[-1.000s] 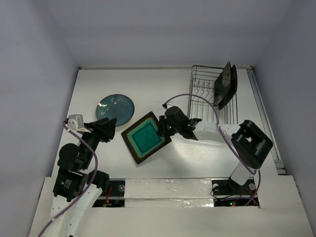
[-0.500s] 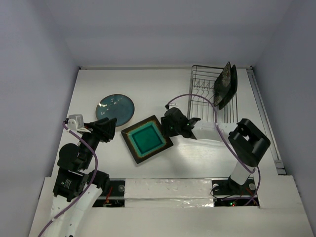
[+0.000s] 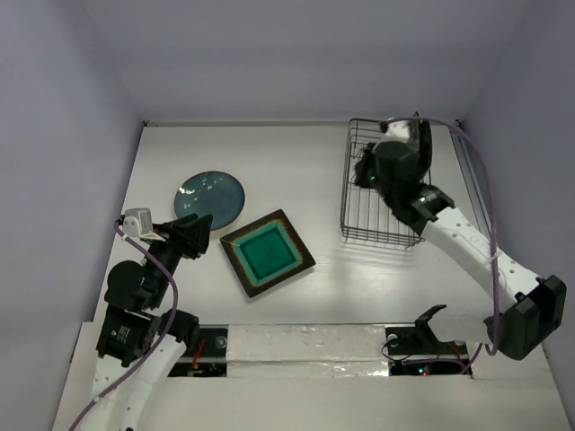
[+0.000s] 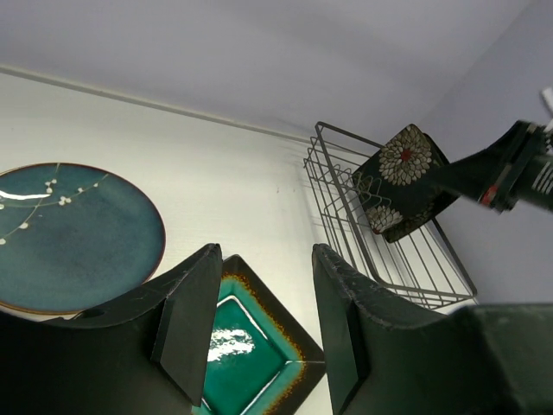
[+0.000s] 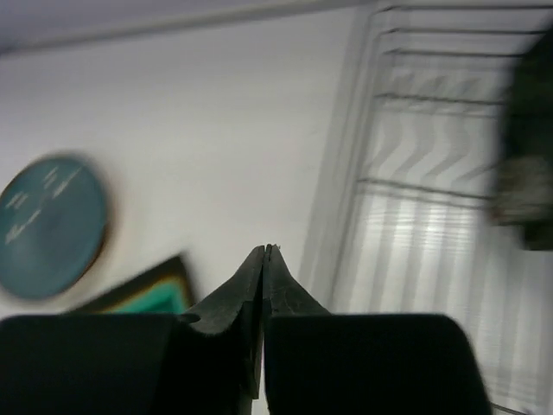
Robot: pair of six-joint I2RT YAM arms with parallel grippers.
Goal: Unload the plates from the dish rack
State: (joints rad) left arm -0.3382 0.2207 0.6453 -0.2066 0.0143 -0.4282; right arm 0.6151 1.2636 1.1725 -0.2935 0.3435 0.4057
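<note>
Right gripper (image 5: 263,259): fingers pressed together with no gap and nothing between them. It hangs above the left side of the dish rack (image 3: 386,202). Its wrist view is blurred.
Left gripper (image 4: 263,320): fingers about half apart and holding nothing. It is poised over the table (image 3: 269,153) at the near left, above the edge of the square teal plate (image 3: 267,252).
Dish rack: a black wire basket at the far right of the table, close to the right wall. Its upright prongs show in the floor.
Plate in the rack: a black square plate (image 4: 404,179) with white flowers leans on edge at the far right end. Whether another stands behind it cannot be told.
Plates on the table: a round teal plate (image 3: 210,197) lies flat at left centre. The square teal plate lies flat just beside it on the near right, turned corner-on, and the two are close but apart.
In the way: in the top view the right arm (image 3: 449,229) reaches across the rack and hides most of the black plate. The rack's wire wall stands between that plate and the open table.
Other things: a purple cable (image 3: 476,166) loops along the right arm, and another runs along the left arm (image 3: 144,287).
</note>
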